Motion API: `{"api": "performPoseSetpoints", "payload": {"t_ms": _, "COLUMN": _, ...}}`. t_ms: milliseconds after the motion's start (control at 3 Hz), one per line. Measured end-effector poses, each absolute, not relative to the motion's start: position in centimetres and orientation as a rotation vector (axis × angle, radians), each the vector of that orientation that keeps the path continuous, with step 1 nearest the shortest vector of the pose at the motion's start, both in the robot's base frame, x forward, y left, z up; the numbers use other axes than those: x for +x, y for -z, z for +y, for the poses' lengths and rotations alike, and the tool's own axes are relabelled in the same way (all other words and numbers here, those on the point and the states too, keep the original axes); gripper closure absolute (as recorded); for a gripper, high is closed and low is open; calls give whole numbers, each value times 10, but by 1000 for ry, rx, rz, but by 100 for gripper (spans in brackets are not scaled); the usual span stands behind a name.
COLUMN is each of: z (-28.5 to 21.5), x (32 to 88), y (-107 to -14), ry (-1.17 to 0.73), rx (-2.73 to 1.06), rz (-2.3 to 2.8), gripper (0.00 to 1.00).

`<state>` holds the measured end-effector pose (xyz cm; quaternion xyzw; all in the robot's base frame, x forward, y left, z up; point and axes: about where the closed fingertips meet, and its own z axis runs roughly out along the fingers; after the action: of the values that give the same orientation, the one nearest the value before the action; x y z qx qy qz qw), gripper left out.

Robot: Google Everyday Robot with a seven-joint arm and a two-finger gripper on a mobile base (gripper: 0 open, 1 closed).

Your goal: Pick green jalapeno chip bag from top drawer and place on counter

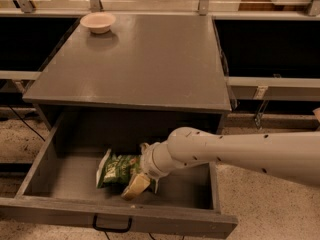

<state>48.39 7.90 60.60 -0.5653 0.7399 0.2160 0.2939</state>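
Chip bag point(115, 168), likely light and crinkly, best pinched at an end seam, lies in drawer point(70, 178) against end effector point(138, 184), grip unclear

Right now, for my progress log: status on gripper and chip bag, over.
Gripper down inside open top drawer, against right end of green jalapeno chip bag. Bag on drawer floor, not on counter. White bowl at counter's far-left corner.
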Motion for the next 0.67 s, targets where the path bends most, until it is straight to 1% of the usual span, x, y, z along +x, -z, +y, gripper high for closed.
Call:
{"api": "performPoseSetpoints", "payload": {"t_ms": 333, "z": 79, "x": 484, "y": -606, "ry": -574, "rx": -1504, "rz": 1970, "gripper": 19}}
{"api": "performPoseSetpoints", "payload": {"t_ms": 667, "z": 79, "x": 484, "y": -606, "ry": -574, "rx": -1504, "rz": 1970, "gripper": 41}}
